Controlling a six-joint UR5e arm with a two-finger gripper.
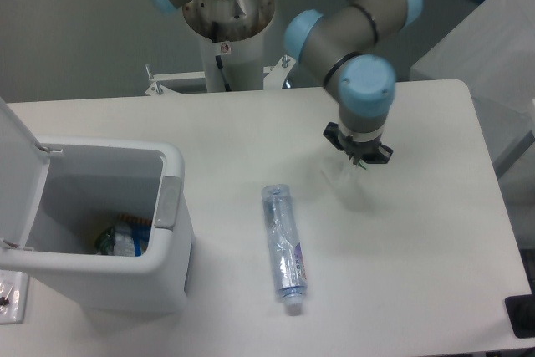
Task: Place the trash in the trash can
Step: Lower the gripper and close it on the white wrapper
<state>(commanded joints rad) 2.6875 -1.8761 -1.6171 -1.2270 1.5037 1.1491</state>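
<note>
Arm reaches down from the rear, gripper [358,159] holding the clear wrapper [345,180] above the white tabletop [418,290]; fingers closed on it. Bottle [282,237] lies lengthwise mid-table, cap nearest the camera. Trash can [171,198] stands at left, lid open, with colored packaging [121,240] inside.

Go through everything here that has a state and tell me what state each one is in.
Trash can: lid open, some colorful trash already inside.
Lid: swung up at the left.
Bottle: lying flat on the table, capped, untouched.
Wrapper: crumpled, held in the gripper above the table.
Gripper: pointing down; jaws closed on the wrapper.
</note>
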